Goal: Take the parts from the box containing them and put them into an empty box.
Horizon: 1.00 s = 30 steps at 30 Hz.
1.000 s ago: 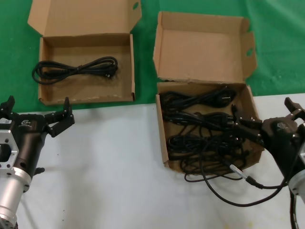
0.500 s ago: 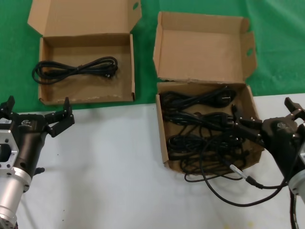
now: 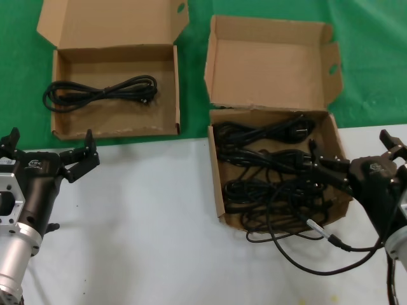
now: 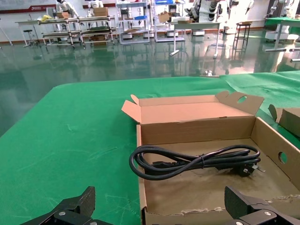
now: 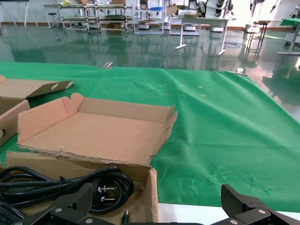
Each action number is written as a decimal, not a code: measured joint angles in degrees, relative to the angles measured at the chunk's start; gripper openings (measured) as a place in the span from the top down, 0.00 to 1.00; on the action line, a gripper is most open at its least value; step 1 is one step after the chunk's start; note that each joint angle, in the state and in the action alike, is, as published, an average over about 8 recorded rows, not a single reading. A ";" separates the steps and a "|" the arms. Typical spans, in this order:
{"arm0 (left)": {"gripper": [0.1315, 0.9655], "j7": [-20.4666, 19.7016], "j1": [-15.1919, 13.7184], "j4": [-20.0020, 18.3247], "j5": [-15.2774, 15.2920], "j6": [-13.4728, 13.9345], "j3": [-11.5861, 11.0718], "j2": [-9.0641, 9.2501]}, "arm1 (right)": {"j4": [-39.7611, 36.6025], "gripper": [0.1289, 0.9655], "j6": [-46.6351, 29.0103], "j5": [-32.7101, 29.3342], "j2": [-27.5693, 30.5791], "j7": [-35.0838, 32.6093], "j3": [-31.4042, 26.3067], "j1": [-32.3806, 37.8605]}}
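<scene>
Two brown cardboard boxes on the worktop (image 3: 146, 216), white near the robot and green farther off.

At 11 o'clock in the head view, on the green cloth: the wider, low-walled brown box (image 3: 166, 89) with a one-hole lid folded back. Inside it, one looped black cable bundle (image 3: 102, 91), lying across the box with its looped end sticking out over the 9 o'clock wall; plug end toward the 3 o'clock wall. Same bundle seen close in the left wrist view (image 4: 194, 161), resting across the box.

At 2 o'clock: the squarer brown box with the tall two-hole lid (image 3: 217, 184), straddling the edge between green and white. Filled with a tangle of black cables and plugs (image 3: 267, 165), several loops piled on each other.

Right claw (image 3: 327, 170) at 3 o'clock, low over that squarer box's 3 o'clock side, fingers spread wide above the cable pile, gripping nothing that can be made out. Robot's own black cable with a silver tip (image 3: 316, 225) trailing over the box's near corner onto the white surface.

Left claw (image 3: 49, 151) at 9 o'clock, over the white surface just short of the wider box's near wall; fingers wide apart, empty.
</scene>
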 joint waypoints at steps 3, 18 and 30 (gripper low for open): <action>0.00 0.00 0.00 0.00 0.00 0.00 0.00 0.00 | 0.00 0.00 0.00 0.00 0.00 0.00 0.00 0.00; 0.00 0.00 0.00 0.00 0.00 0.00 0.00 0.00 | 0.00 0.00 0.00 0.00 0.00 0.00 0.00 0.00; 0.00 0.00 0.00 0.00 0.00 0.00 0.00 0.00 | 0.00 0.00 0.00 0.00 0.00 0.00 0.00 0.00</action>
